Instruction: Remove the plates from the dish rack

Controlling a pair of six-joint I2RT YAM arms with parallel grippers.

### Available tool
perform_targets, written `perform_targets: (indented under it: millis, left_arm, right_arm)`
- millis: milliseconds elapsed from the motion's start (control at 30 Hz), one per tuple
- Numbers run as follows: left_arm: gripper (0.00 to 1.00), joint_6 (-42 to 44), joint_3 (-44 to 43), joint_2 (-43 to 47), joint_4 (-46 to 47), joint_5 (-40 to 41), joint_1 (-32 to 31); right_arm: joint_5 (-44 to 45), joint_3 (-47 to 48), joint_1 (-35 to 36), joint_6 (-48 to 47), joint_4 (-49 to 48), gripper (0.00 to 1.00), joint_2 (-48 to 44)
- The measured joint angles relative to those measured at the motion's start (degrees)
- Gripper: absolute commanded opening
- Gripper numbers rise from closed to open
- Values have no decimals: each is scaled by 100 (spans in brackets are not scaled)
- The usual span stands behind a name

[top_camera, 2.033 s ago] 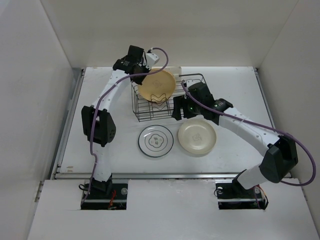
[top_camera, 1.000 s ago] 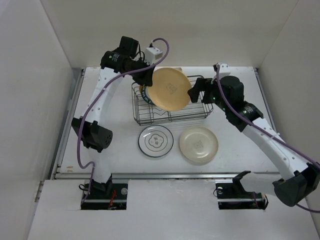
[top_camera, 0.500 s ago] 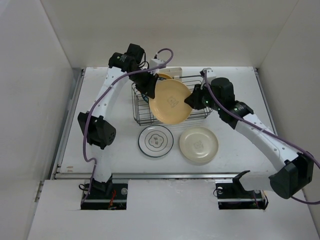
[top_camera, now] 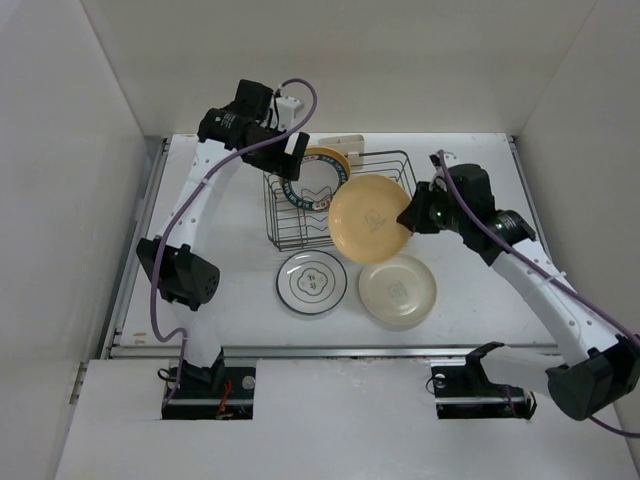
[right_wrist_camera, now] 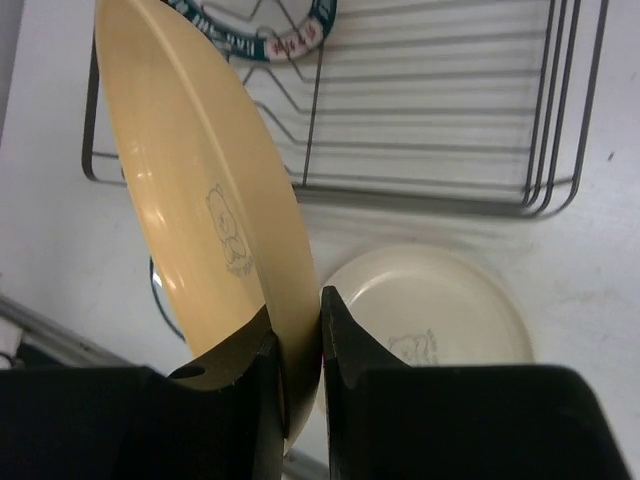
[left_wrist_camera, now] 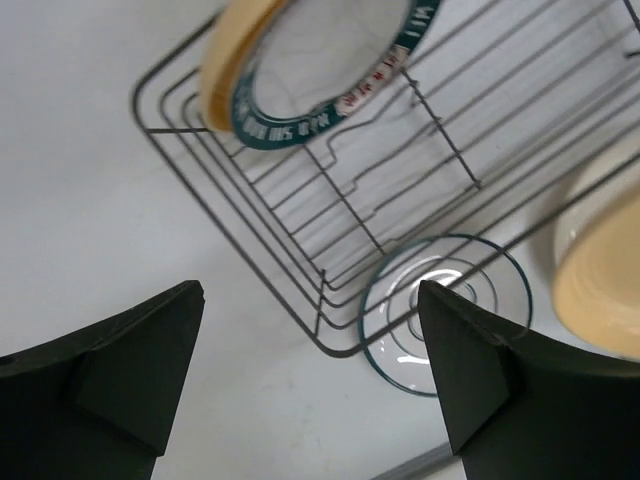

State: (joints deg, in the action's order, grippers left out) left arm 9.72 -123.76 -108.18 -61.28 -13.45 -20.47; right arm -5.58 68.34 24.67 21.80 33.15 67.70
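Observation:
My right gripper [top_camera: 410, 217] [right_wrist_camera: 298, 330] is shut on the rim of a yellow-orange plate [top_camera: 369, 218] [right_wrist_camera: 200, 200], holding it tilted in the air over the rack's right front. The dark wire dish rack [top_camera: 290, 232] [left_wrist_camera: 400, 150] still holds a teal-rimmed white plate [top_camera: 322, 186] [left_wrist_camera: 325, 70] and a yellow plate [top_camera: 335, 155] [left_wrist_camera: 235, 55] behind it. On the table in front lie a white plate with a black ring [top_camera: 312, 282] [left_wrist_camera: 445, 315] and a cream plate [top_camera: 397, 291] [right_wrist_camera: 430, 305]. High above the rack's left end, my left gripper [top_camera: 292, 158] [left_wrist_camera: 310, 360] hangs open and empty.
White walls enclose the table [top_camera: 510, 170] at the back and on both sides. A metal rail [top_camera: 330, 349] runs along the near edge. A purple cable [top_camera: 300, 95] loops above the left arm.
The left gripper has let go of the yellow-orange plate and pulled back to the left. The right gripper, shut on its rim, has carried it right and toward the front.

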Motion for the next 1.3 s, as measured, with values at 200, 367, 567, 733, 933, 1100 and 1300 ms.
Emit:
perform_targets:
  millis: [200,367,567,733,933,1100,1300]
  left_arm:
    - [87,-264,382,136,341,944,33]
    - [88,-498,660,-251,365,1506,103]
    - [89,-704,804,-586,431,1631,282]
    - [88,-767,997,-621,485,1534,291]
    - [84,-761,1086,-863,520,1438,284]
    - [74,-719,1099,-1134,527,1412,284]
    - [48,-608,1169,-1272,533,1419,286]
  right_arm:
    - [-448,-1167,-111,713,579,0,-898]
    - [-192,-1980,-111,1429,1145,0,-1425]
    - [573,-2323,-116,2103,1263,0,-1537]
    - [942,-2514,-116,2404,1154,0,-1526]
    - [1117,-2708,-116,2535,1137,34,-1495]
    - [1113,-2721,-116,2629,1091,87,-1390]
    - [1283,-2712,-116,2649,1113,90,-1104]
